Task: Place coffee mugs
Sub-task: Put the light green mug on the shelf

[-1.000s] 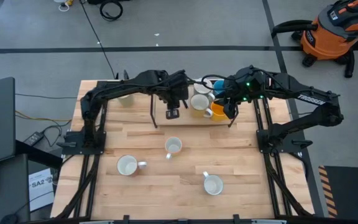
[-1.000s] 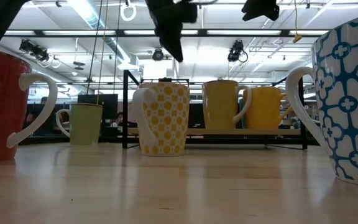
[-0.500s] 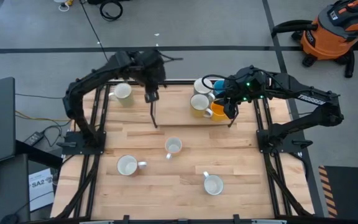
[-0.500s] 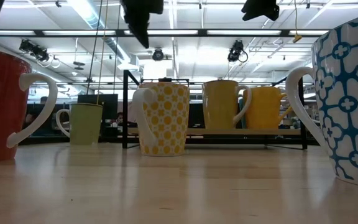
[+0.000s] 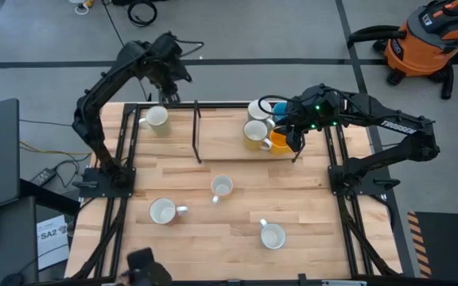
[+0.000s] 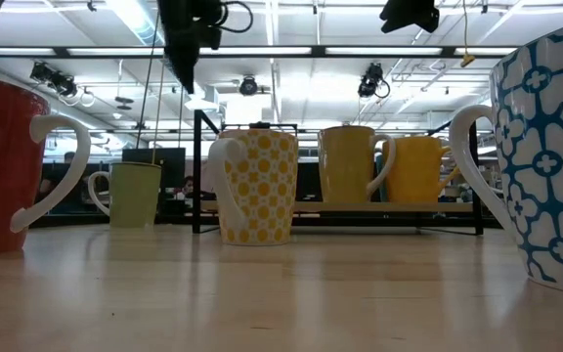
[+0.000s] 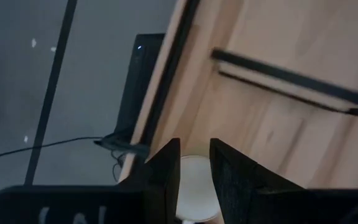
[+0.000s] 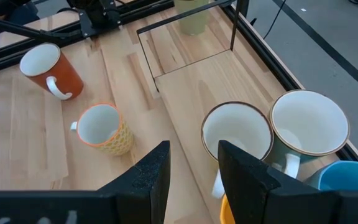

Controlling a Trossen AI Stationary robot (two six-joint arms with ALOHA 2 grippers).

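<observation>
Grey concrete floor surrounds the pale butcher-block wooden table point(image 5: 237, 206), seen from above. Four coffee mugs point(image 5: 262, 127) crowd the thin black metal rack point(image 5: 198, 131) at 1 o'clock. A pale green ceramic mug point(image 5: 157, 117) sits at 11 o'clock, close to the far edge. Three loose mugs dot the open near half: a yellow-dotted mug point(image 5: 222, 187) at centre, a red mug with white handle point(image 5: 163, 211) at 7 o'clock and a blue-patterned white mug point(image 5: 273, 235) at 5 o'clock. The left gripper point(image 5: 168, 95) hangs above the far edge, having swung clear of the rack over the past second. The right gripper point(image 5: 293, 137) has held at the rack's right end.

At table level, dotted mug, green mug and rack share the middle ground, with open wood in front.

From the left wrist, the fingers point(image 7: 166, 177) stand slightly apart, empty, the green mug showing between them.

From the right wrist, the fingers point(image 8: 244, 168) are parted, holding nothing, beside a yellow mug point(image 8: 237, 138).
</observation>
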